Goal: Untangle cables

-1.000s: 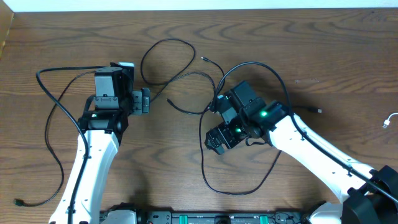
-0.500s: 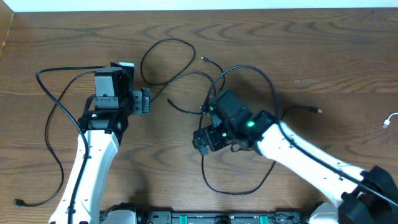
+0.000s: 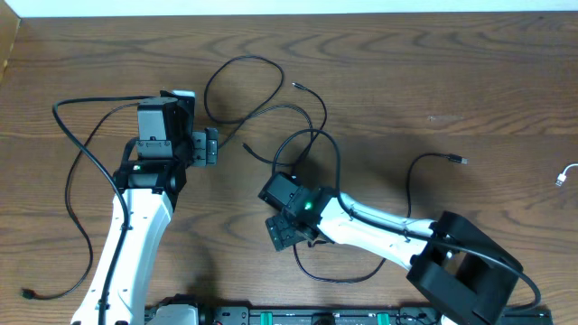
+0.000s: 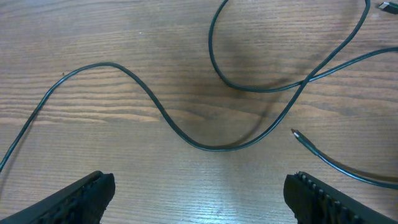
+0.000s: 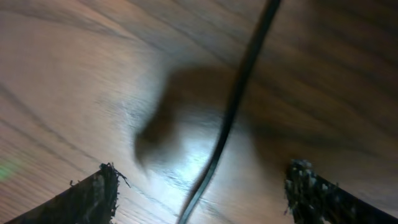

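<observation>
Thin black cables lie looped on the wooden table: one loop at the back centre, another running under my right wrist with its plug to the right. A short white cable lies at the far right edge. My right gripper is open, low over the table; a blurred black cable runs between its fingers, untouched by either. My left gripper is open and empty; a black cable curve and a plug tip lie ahead of it.
A long black cable trails down the left side of the table to a plug near the front left. The table's back edge runs along the top.
My right arm has swung left and toward the front, and its own black cable loop has shifted left with it. The left arm has not moved.
</observation>
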`<state>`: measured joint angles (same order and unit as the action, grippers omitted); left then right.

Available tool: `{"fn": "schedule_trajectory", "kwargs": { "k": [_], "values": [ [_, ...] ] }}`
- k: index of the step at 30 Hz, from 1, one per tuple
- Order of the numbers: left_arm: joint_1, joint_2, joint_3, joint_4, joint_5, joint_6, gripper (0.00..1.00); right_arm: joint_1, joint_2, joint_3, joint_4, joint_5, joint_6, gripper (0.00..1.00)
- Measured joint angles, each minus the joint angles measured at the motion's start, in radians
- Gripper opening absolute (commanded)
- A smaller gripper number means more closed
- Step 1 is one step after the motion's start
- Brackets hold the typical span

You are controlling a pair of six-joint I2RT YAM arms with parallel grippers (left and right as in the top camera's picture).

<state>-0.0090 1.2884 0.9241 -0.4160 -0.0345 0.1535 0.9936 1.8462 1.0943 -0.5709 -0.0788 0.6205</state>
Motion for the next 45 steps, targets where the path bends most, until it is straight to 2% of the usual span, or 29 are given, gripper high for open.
{"fn": "schedule_trajectory", "kwargs": {
  "k": [4,6,21,27,31,35,37,39,45],
  "values": [
    [0.0,0.0,0.0,0.0,0.0,0.0,0.92,0.008,0.004,0.0,0.003,0.013,0.007,0.68],
    [0.0,0.0,0.0,0.0,0.0,0.0,0.92,0.01,0.005,0.0,-0.003,0.02,0.01,0.65],
    [0.0,0.0,0.0,0.0,0.0,0.0,0.92,0.062,0.019,0.01,-0.09,0.131,0.035,0.63],
    [0.0,0.0,0.0,0.0,0.0,0.0,0.92,0.088,0.04,0.028,-0.095,0.177,0.06,0.46],
    [0.0,0.0,0.0,0.0,0.0,0.0,0.92,0.092,0.054,0.044,-0.095,0.182,0.078,0.4],
    [0.0,0.0,0.0,0.0,0.0,0.0,0.92,0.092,0.058,0.049,-0.094,0.185,0.092,0.22],
    [0.0,0.0,0.0,0.0,0.0,0.0,0.92,0.092,0.058,0.05,-0.093,0.187,0.097,0.17],
    [0.0,0.0,0.0,0.0,0.0,0.0,0.92,0.092,0.059,0.05,-0.092,0.187,0.104,0.02],
    [0.0,0.0,0.0,0.0,0.0,0.0,0.92,0.091,0.059,0.051,-0.091,0.186,0.107,0.01]
  ]
}}
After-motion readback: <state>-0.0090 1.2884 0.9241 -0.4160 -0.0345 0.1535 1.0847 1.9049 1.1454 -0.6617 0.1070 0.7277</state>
